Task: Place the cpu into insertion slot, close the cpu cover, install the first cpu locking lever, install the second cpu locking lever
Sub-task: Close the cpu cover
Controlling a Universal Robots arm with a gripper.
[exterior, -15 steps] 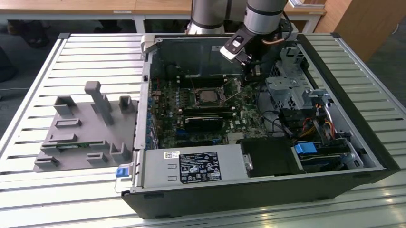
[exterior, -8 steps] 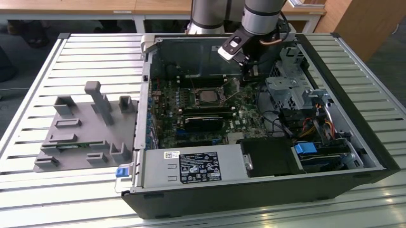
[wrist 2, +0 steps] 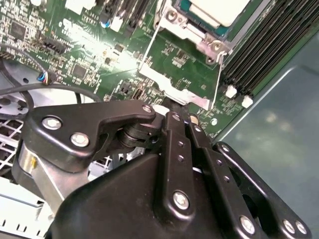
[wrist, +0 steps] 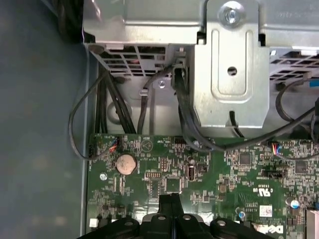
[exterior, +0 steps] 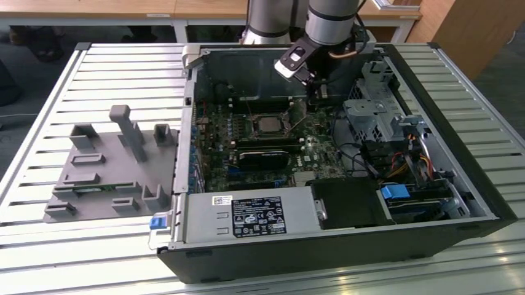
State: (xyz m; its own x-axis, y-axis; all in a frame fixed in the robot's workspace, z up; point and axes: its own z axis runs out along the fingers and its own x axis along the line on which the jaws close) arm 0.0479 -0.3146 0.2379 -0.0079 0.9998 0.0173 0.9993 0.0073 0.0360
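1. Exterior view first, and the slatted table (exterior: 49, 123) carries everything. The open computer case (exterior: 328, 252) lies on it, with a grey moulded fixture (exterior: 98, 178) beside it at the exterior view's left.
2. Inside the case is the green motherboard (exterior: 221, 141), and the label-covered power supply box (exterior: 246, 215) runs along the near edge.
3. The gripper (exterior: 316, 86) (wrist 2: 182, 118) (wrist: 169, 198) hangs low over the board, just off the socket's corner. In both wrist views its fingers are pressed together, with nothing seen between them.
4. The cpu cover (wrist 2: 194, 32) lies down around the chip in the second wrist view, its silver frame close to the fingertips.
5. The cpu (exterior: 268, 125) (wrist 2: 219, 10) — pale metal top up — sits in the insertion slot (exterior: 251, 126), mid-board.
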